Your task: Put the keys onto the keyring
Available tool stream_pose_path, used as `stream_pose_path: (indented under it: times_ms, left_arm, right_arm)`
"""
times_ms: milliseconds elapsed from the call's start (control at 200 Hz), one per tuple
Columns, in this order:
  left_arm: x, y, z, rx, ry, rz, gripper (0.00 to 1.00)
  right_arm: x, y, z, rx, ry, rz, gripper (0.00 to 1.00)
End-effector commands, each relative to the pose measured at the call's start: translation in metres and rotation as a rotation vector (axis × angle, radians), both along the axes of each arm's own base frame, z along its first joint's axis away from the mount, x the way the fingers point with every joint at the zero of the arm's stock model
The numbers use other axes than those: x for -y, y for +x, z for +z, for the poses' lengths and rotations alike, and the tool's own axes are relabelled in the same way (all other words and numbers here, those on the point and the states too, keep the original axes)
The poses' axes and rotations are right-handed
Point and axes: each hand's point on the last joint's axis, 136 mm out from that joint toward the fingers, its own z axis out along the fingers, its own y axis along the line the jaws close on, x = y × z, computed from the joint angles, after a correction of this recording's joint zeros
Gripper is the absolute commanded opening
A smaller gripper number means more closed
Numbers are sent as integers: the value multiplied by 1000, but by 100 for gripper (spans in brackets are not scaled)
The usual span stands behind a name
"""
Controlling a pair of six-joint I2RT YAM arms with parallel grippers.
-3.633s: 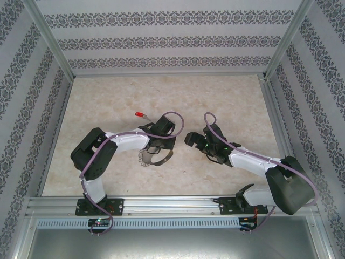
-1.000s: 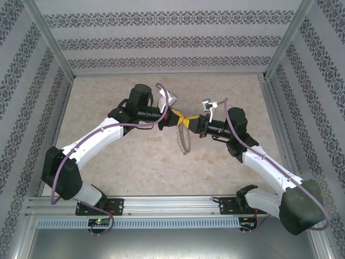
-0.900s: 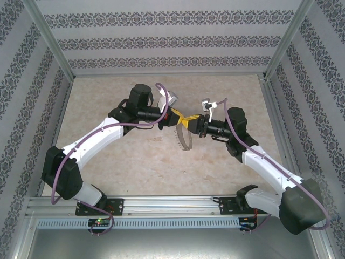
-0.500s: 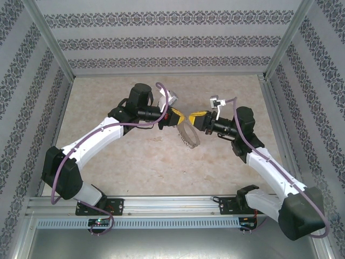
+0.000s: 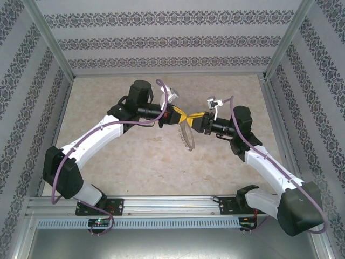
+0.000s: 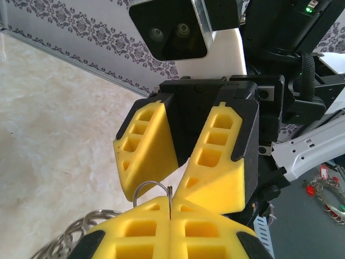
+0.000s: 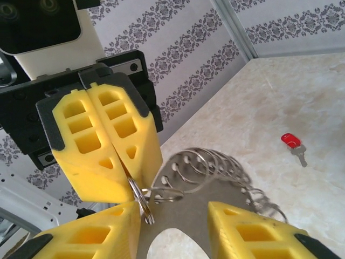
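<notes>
Left fingers [image 6: 207,234] pinch the keyring [image 5: 186,137] shut in mid-air, right fingers [image 7: 250,232] stand apart beside it gripping nothing, and the red key [image 7: 294,144] lies loose on the tabletop [image 5: 226,91], so I judge pickup and threading remain.

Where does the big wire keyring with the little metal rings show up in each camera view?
Top external: the large thin silvery wire keyring hangs centre-frame, under the shut yellow-fingered left claw.
Left wrist: keyring at bottom left, beside that claw's tips.
Right wrist: keyring at centre, by the claw's tips.
Shared landmark: the left claw, pinching the ring's wire.
</notes>
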Motion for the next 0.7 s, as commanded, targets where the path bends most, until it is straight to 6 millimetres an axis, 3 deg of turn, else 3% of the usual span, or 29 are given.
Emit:
stream_pose_path:
  times_ms: [0,280,490,665,695]
  left_arm:
    - [3,-1,23,40,-49,-43,0]
    - [4,-2,20,24,-49,-54,0]
    - [5,-1,17,11,-46,-60,0]
    - [4,4,18,10,-41,-26,0]
    - [3,6,19,15,-40,-10,4]
  right_arm:
    - [-7,-6,17,58,23,45,37]
    - [-9,-6,21,67,27,49,22]
    - [-10,-8,21,69,27,53,0]
    - [-8,-2,19,66,26,12,0]
    - [-7,0,18,62,26,-4,0]
